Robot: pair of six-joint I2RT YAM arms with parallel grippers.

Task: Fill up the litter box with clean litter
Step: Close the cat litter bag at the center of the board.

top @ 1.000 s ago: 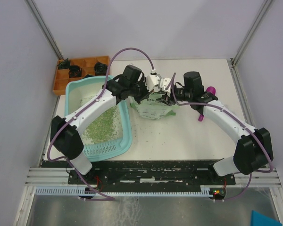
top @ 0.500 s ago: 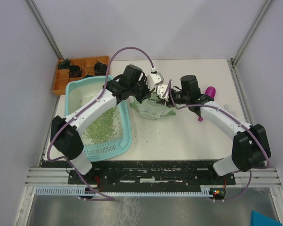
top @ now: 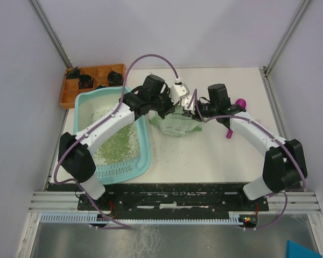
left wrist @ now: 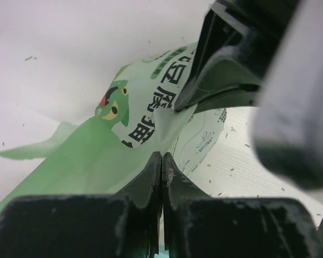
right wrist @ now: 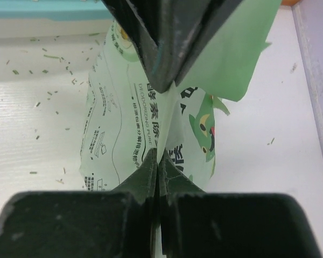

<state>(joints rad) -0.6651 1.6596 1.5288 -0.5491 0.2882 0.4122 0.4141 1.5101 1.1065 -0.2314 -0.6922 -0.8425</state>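
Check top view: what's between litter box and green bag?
Top view: only a strip of white table flecked with stray granules separates the litter box and the bag; the left arm crosses above it.

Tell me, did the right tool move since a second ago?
Yes, a little. The right tool, pinching the bag, moved down, toward the table.
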